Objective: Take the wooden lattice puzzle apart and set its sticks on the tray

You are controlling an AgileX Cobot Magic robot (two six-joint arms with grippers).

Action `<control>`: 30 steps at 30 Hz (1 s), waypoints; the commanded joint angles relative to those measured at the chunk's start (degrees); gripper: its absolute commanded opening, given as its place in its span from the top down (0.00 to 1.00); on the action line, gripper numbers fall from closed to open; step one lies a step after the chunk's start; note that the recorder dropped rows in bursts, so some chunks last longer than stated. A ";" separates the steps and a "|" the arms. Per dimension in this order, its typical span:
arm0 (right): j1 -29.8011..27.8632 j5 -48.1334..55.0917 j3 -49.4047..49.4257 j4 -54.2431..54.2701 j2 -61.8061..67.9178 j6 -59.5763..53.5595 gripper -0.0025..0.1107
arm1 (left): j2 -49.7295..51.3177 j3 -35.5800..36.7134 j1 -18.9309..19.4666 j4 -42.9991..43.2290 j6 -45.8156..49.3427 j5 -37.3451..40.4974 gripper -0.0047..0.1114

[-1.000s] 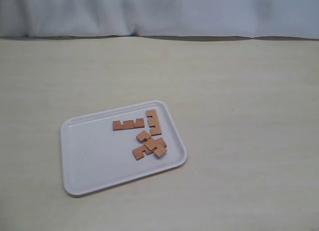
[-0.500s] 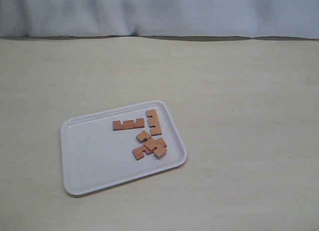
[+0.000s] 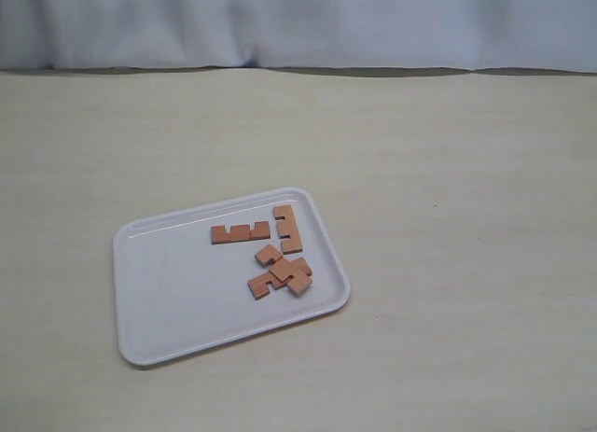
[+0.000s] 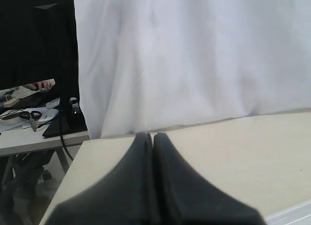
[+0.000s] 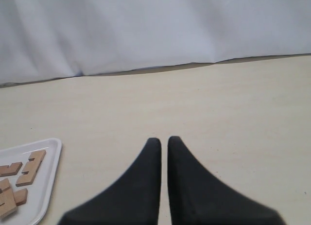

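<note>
Only the exterior view shows the whole white rectangular plastic tray [image 3: 168, 292] holding four reddish-brown notched wooden sticks [image 3: 241, 233]. The left end effector [image 4: 152, 135] and right end effector [image 5: 164, 139] are clenched empty, well apart from them.

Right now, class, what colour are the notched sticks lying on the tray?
The sticks are reddish-brown wood, lying on the white tray. The exterior view shows this best.

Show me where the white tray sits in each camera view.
Exterior: tray lower left of centre.
Left wrist: tray probably the white sliver in the lower right corner.
Right wrist: tray in the lower left corner, cut off.
Shared landmark: white curtain behind the table.
</note>
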 commanded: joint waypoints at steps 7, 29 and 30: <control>-0.03 -0.48 0.20 -0.05 -0.21 0.01 0.94 | -0.21 0.14 -0.15 -4.12 -1.30 4.35 0.96; -0.03 -0.48 0.20 -0.05 -0.21 0.01 0.94 | -0.21 0.14 -0.02 -2.43 -2.82 12.74 0.96; -0.03 -0.48 0.20 -0.05 -0.21 0.01 0.94 | -0.21 0.14 -0.02 -2.43 -1.76 12.74 0.96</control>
